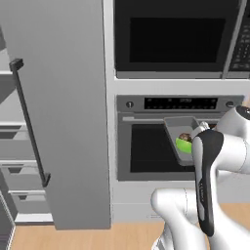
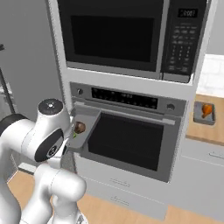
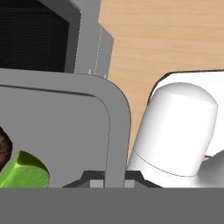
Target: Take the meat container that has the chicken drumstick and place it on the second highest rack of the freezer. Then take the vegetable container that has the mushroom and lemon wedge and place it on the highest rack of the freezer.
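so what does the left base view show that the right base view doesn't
Left base view alone: the whole dark bar handle of the closed door, light-grey drawers beside it, and the lemon wedge plainly green. Right base view alone: the drumstick in its tray on the wooden counter, and the microwave keypad. Both: the vegetable container held up before the oven, the mushroom inside it.

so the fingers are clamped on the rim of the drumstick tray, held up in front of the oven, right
Not quite. It's the vegetable container, holding the lemon wedge and mushroom, as the left base view shows. The chicken drumstick sits in another tray on the counter. The rest holds: fingers on its rim, before the oven.
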Available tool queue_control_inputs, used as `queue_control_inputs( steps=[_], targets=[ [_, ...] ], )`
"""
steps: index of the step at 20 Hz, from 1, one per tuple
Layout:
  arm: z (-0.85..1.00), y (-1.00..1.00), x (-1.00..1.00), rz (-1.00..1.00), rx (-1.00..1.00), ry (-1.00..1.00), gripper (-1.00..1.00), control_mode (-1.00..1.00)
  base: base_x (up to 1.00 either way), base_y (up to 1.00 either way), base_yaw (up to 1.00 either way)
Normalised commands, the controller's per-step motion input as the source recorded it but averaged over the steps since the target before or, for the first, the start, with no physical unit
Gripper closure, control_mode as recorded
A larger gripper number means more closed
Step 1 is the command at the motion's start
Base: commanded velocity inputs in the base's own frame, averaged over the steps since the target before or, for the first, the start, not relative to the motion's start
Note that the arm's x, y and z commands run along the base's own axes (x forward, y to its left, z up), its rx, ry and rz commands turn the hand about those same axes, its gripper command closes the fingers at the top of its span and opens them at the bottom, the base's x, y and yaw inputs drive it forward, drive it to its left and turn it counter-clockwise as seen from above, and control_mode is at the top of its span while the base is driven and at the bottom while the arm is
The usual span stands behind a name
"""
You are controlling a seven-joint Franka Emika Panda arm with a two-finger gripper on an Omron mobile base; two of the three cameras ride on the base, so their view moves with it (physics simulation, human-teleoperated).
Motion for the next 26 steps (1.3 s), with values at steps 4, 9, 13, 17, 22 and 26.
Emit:
queue_control_inputs(
  steps=[4, 9, 13, 17, 22, 26],
  targets=[
    [0.00, 0.00, 0.00, 0.00, 0.00, 0.00, 1.00, 1.00, 0.31, 1.00, 0.04],
    [0.00, 0.00, 0.00, 0.00, 0.00, 0.00, 1.00, 1.00, 0.37, 1.00, 0.03],
    [0.00, 0.00, 0.00, 0.00, 0.00, 0.00, 1.00, 1.00, 0.36, 1.00, 0.03],
    [0.00, 0.00, 0.00, 0.00, 0.00, 0.00, 1.00, 1.00, 0.31, 1.00, 0.00],
    [0.00, 0.00, 0.00, 0.00, 0.00, 0.00, 1.00, 1.00, 0.33, 0.74, 0.00],
    [0.00, 0.00, 0.00, 0.00, 0.00, 0.00, 1.00, 1.00, 0.32, 0.10, -0.02]
  ],
)
